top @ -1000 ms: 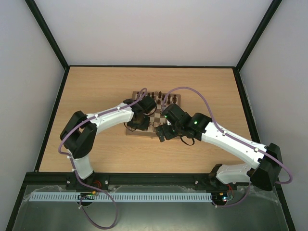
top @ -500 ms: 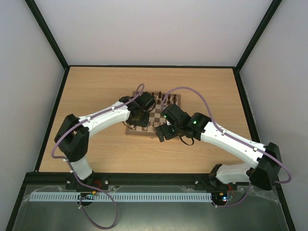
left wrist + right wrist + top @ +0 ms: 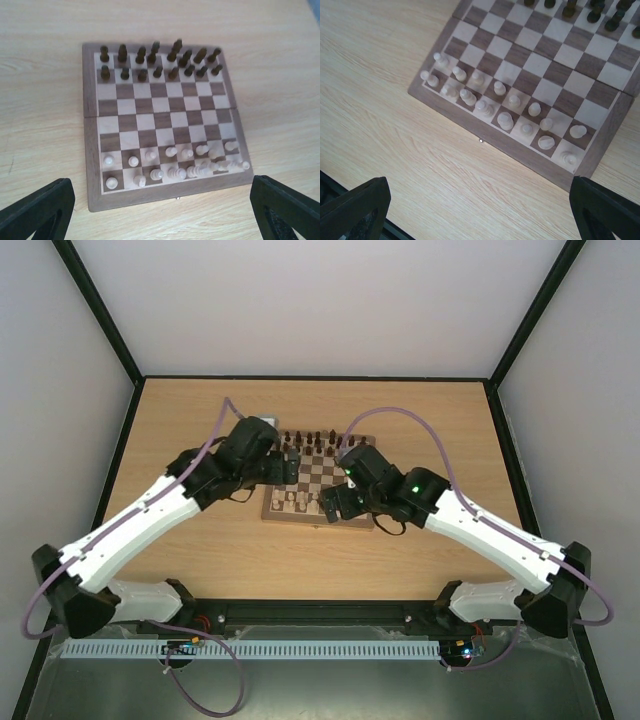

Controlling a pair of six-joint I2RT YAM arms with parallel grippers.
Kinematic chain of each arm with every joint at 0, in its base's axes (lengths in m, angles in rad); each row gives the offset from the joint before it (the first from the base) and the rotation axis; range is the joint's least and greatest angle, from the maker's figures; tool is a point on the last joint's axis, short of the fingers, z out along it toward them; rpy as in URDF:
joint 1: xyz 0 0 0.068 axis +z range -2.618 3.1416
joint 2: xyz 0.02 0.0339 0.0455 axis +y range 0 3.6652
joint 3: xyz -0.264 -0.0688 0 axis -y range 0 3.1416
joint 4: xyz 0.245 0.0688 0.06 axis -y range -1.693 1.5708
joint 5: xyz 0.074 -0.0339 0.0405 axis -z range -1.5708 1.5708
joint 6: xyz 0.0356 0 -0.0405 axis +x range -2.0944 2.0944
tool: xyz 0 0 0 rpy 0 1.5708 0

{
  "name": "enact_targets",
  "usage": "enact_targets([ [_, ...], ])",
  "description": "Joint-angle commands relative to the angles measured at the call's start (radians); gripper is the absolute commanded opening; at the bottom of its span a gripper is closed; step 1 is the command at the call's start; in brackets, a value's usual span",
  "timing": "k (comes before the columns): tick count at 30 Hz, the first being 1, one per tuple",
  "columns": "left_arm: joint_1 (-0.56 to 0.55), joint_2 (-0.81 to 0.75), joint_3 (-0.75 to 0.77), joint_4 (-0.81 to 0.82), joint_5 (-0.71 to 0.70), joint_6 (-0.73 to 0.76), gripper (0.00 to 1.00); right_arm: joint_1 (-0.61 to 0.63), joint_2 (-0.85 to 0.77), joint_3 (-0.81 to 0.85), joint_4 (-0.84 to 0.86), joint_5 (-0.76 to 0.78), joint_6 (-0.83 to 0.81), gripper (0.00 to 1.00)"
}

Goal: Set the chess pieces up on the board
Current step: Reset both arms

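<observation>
Reads as the tail end of setup; the chess pieces [image 3: 172, 160] fill the two near rows of the board [image 3: 90, 150], roughly sixteen by my count, opposite the dark pieces [image 3: 157, 62] in the far two rows; the board sits mid-surface, between the two arms; left end effector [image 3: 161, 187] hangs above the near edge, fingers spread wide, nothing in them; right end effector [image 3: 479, 182] likewise wide and empty, over the near corner; several back-row pale pieces look bunched and off-centre on one side, can't tell which types; next move probably a narrow pinch on one of those without clipping its neighbours, then re-centre it; surface [image 3: 200, 420] is plain light wood with a black edge frame; plain pale walls [image 3: 320, 300] on three sides.
</observation>
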Motion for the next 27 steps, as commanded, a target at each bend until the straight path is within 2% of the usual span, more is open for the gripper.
enact_targets([
  [1, -0.004, -0.09, -0.039, 0.069, -0.059, -0.007, 0.99, 0.001, -0.068, 0.052, -0.047, 0.049, 0.047, 0.99],
  [6, -0.003, -0.201, -0.061, 0.035, -0.227, -0.048, 0.99, 0.001, -0.142, 0.03, -0.049, 0.165, 0.023, 0.99],
  [9, 0.002, -0.323, -0.113, 0.064, -0.283, -0.063, 0.99, -0.005, -0.176, 0.068, -0.11, 0.368, 0.054, 0.99],
  [11, 0.006, -0.398, -0.153, 0.112, -0.292, -0.05, 0.99, -0.049, -0.232, 0.075, -0.097, 0.424, 0.05, 0.99],
  [17, 0.019, -0.519, -0.268, 0.266, -0.353, -0.017, 0.99, -0.383, -0.377, -0.127, 0.174, 0.473, -0.062, 0.99],
  [22, 0.029, -0.521, -0.359, 0.364, -0.422, 0.001, 0.99, -0.706, -0.311, -0.371, 0.467, 0.265, -0.017, 0.99],
  [27, 0.056, -0.562, -0.511, 0.544, -0.529, 0.028, 0.99, -0.811, -0.221, -0.62, 0.802, 0.273, 0.006, 0.99],
])
